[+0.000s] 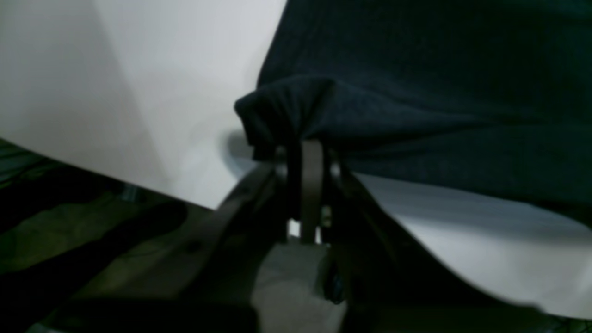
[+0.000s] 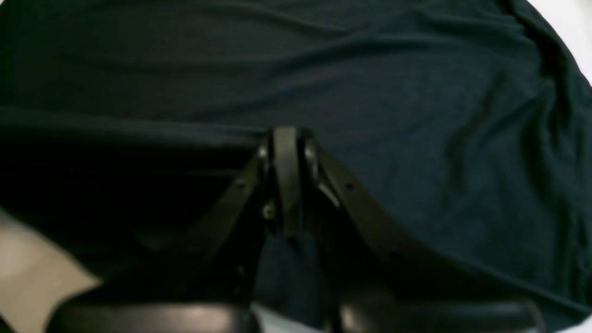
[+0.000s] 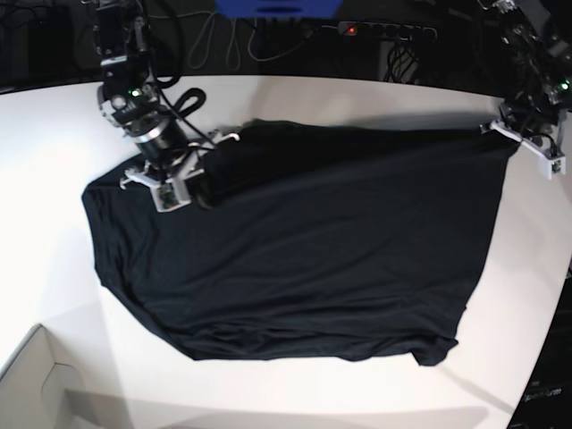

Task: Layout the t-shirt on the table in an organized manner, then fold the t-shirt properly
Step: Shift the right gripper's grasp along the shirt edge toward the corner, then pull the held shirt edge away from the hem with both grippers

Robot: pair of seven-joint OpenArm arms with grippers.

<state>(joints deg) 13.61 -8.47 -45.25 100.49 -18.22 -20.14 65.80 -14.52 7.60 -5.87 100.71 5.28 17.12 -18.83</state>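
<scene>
Left wrist view: the left gripper (image 1: 311, 152) is seen clamped on a bunched corner of the t-shirt (image 1: 439, 92); the cloth runs away to the right and far, and the bare table (image 1: 138, 92) lies to the left.
Right wrist view: the right gripper (image 2: 286, 143) is seen pinched narrow on a raised fold, with the shirt spread far and right of it.
Base view: the shirt's long axis is stretched left to right between both grippers along the far edge; the near hem lies loose, well apart from either arm, beside a cardboard box (image 3: 36, 384) corner.
</scene>
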